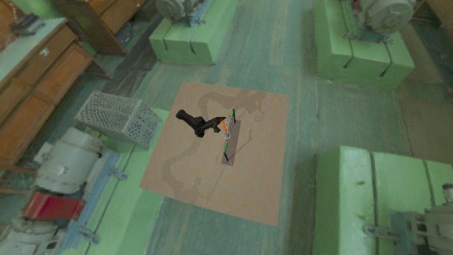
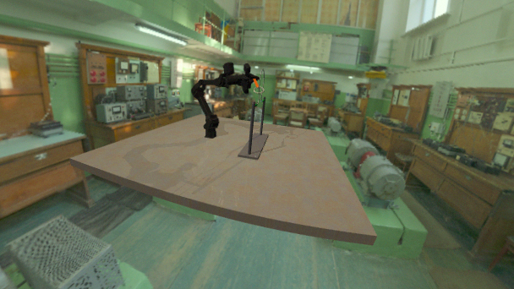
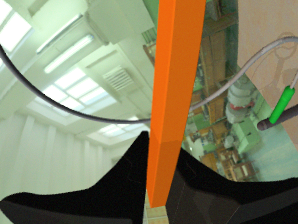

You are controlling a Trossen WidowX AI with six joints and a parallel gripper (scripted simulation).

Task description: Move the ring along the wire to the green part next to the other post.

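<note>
My gripper (image 1: 224, 118) (image 2: 255, 79) (image 3: 150, 136) is shut on the orange handle (image 1: 223, 126) (image 2: 256, 83) (image 3: 175, 75). The ring (image 1: 230, 135) (image 2: 259, 93) is at the handle's far end, between the two posts, and seems to be around the thin grey wire (image 3: 95, 119); any contact is too small to tell. The ring is outside the wrist view. The near green part (image 1: 226, 148) is by the near post (image 1: 226, 156) (image 2: 251, 130). The far green part (image 1: 233, 114) is by the far post (image 1: 234, 118) (image 2: 261, 116). One green part (image 3: 282, 105) shows in the wrist view.
The posts stand on a dark base plate (image 1: 233, 139) (image 2: 254, 151) on the brown table top (image 1: 261, 180) (image 2: 296, 188). The wire rises in a tall bend above the posts in the exterior view. The arm (image 1: 194, 122) (image 2: 205, 105) reaches in from the left.
</note>
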